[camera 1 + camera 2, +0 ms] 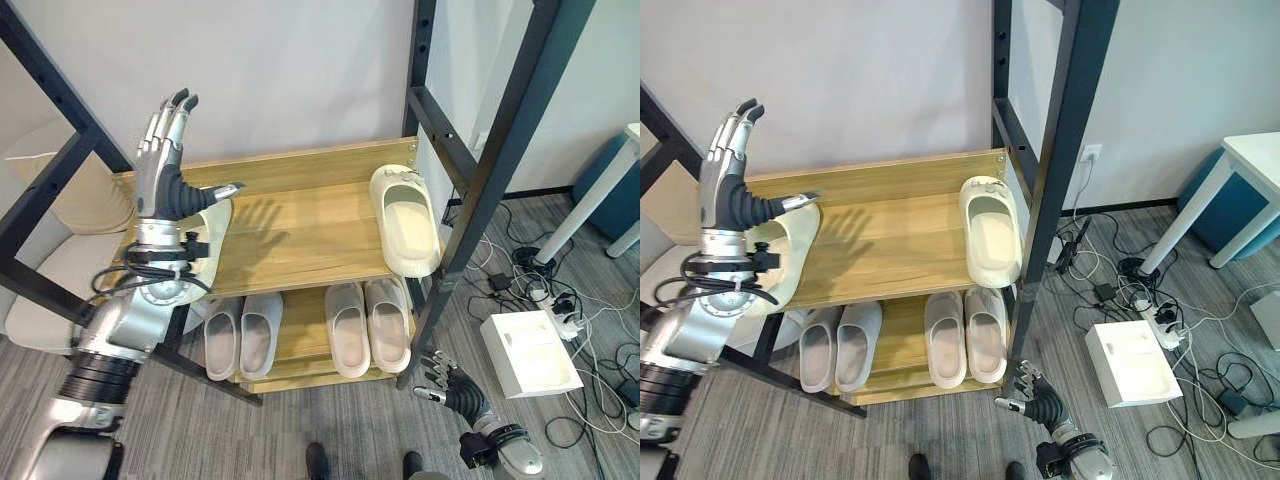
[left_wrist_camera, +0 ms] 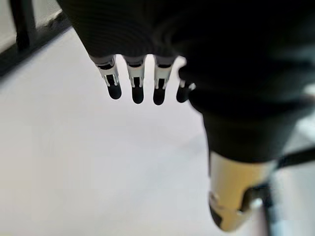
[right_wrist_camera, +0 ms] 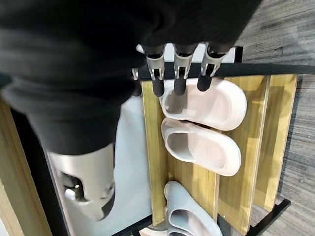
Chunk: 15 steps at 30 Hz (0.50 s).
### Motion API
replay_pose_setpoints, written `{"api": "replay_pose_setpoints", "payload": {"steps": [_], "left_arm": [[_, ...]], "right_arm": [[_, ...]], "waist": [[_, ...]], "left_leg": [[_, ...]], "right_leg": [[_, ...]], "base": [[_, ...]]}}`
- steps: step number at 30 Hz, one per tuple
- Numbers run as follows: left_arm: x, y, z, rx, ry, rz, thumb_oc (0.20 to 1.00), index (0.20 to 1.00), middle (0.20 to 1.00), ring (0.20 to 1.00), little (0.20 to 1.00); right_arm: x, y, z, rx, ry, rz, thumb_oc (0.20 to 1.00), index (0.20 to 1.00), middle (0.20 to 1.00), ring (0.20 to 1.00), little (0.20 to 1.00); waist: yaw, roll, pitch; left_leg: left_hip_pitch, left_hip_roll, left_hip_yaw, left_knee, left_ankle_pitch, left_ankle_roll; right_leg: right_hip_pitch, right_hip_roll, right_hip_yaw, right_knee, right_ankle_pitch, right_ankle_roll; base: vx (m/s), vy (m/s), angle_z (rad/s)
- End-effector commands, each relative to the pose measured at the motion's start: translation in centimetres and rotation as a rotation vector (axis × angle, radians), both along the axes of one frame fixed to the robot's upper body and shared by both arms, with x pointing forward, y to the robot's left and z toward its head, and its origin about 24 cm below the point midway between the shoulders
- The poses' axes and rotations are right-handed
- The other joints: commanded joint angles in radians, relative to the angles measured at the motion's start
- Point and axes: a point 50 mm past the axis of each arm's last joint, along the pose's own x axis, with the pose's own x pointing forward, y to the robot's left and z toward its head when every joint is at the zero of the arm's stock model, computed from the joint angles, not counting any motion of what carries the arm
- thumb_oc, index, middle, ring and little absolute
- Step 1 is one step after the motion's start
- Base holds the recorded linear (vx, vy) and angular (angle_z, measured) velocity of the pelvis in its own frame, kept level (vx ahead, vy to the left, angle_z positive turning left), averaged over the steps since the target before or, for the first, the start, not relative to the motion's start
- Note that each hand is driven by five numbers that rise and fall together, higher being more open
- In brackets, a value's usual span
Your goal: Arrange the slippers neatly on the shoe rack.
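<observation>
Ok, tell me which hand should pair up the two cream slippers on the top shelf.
Probably left. The left hand is raised open right over the left cream slipper on the top shelf; the right hand hangs low by the floor, away from the right cream slipper.

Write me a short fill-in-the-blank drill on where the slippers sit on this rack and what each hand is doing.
1. The two cream slippers lie on the ____ shelf.
2. The lower shelf holds ____ pairs of slippers.
3. The left hand is raised with its fingers ____.
4. The right hand hangs low, holding ____.

Missing words: upper; two; straight; nothing
</observation>
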Motion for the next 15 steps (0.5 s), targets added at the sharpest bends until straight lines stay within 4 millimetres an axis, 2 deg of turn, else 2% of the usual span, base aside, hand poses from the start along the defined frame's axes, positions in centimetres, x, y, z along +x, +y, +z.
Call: {"api": "replay_pose_setpoints", "payload": {"steps": [1, 3, 5, 7, 8, 9, 11, 13, 15], "left_arm": [[0.5, 2.1, 4.7, 0.192, -0.154, 0.205, 1.0, 1.0, 1.0, 1.0, 1.0], [0.5, 2.7, 4.6, 0.224, -0.131, 0.245, 1.0, 1.0, 1.0, 1.0, 1.0], [0.2, 4.2, 4.6, 0.291, -0.095, 0.326, 1.0, 1.0, 1.0, 1.0, 1.0], [-0.3, 5.3, 4.2, 0.32, -0.064, 0.375, 1.0, 1.0, 1.0, 1.0, 1.0], [-0.5, 6.0, 3.3, 0.344, -0.014, 0.4, 1.0, 1.0, 1.0, 1.0, 1.0], [-0.6, 6.0, 3.3, 0.344, -0.014, 0.401, 1.0, 1.0, 1.0, 1.0, 1.0], [-0.4, 6.4, 1.9, 0.452, 0.073, 0.429, 1.0, 1.0, 1.0, 1.0, 1.0], [-0.3, 6.5, 1.6, 0.478, 0.093, 0.439, 1.0, 1.0, 1.0, 1.0, 1.0], [0.1, 7.3, 1.2, 0.608, 0.175, 0.49, 1.0, 1.0, 1.0, 1.0, 1.0]], "right_arm": [[1.3, 0.6, 2.5, 0.035, -0.161, 0.042, 1.0, 1.0, 1.0, 1.0, 1.0], [1.2, 0.6, 2.5, 0.035, -0.162, 0.044, 1.0, 1.0, 1.0, 1.0, 1.0], [1.1, 0.4, 2.6, 0.028, -0.163, 0.049, 1.0, 1.0, 1.0, 1.0, 1.0], [0.9, 0.3, 2.6, 0.023, -0.162, 0.05, 1.0, 1.0, 1.0, 1.0, 1.0], [0.9, 0.3, 2.7, 0.02, -0.165, 0.048, 1.0, 1.0, 1.0, 1.0, 1.0], [0.8, 0.3, 2.7, 0.02, -0.164, 0.049, 1.0, 1.0, 1.0, 1.0, 1.0], [0.7, 0.3, 2.7, 0.015, -0.166, 0.057, 1.0, 1.0, 1.0, 1.0, 1.0], [0.7, 0.3, 2.7, 0.016, -0.167, 0.06, 1.0, 1.0, 1.0, 1.0, 1.0], [0.5, 0.0, 2.9, 0.005, -0.174, 0.056, 1.0, 1.0, 1.0, 1.0, 1.0]], "waist": [[0.006, -0.043, 0.005], [0.005, -0.044, 0.003], [0.003, -0.045, 0.003], [0.003, -0.046, 0.001], [0.004, -0.047, 0.0], [0.003, -0.047, -0.001], [0.002, -0.045, -0.001], [0.001, -0.045, 0.0], [-0.006, -0.045, 0.003]], "left_leg": [[0.095, 0.041, 0.001, -0.006, -0.145, -0.063], [0.096, 0.042, 0.004, -0.006, -0.146, -0.063], [0.097, 0.041, 0.011, -0.006, -0.148, -0.063], [0.099, 0.043, 0.015, -0.006, -0.15, -0.063], [0.099, 0.043, 0.017, -0.006, -0.152, -0.063], [0.099, 0.043, 0.017, -0.006, -0.152, -0.062], [0.1, 0.042, 0.017, -0.006, -0.155, -0.061], [0.101, 0.041, 0.018, -0.006, -0.156, -0.06], [0.101, 0.039, 0.024, -0.006, -0.159, -0.057]], "right_leg": [[-0.024, -0.094, -0.005, 0.002, 0.0, 0.103], [-0.026, -0.094, -0.002, 0.002, 0.0, 0.104], [-0.029, -0.094, 0.003, 0.002, 0.002, 0.106], [-0.033, -0.094, 0.007, 0.003, 0.002, 0.106], [-0.033, -0.094, 0.009, 0.002, 0.001, 0.106], [-0.033, -0.094, 0.009, 0.002, 0.001, 0.106], [-0.033, -0.092, 0.011, 0.001, -0.001, 0.106], [-0.033, -0.092, 0.012, 0.001, -0.001, 0.107], [-0.038, -0.091, 0.017, 0.001, 0.002, 0.111]], "base": [[0.04, 0.008, -0.08], [0.01, 0.002, -0.04], [0.0, 0.0, 0.0], [0.03, 0.009, -0.18], [0.02, 0.009, -0.2], [0.04, 0.014, -0.12], [0.03, 0.011, -0.02], [0.0, 0.0, 0.0], [0.03, 0.016, -0.04]]}}
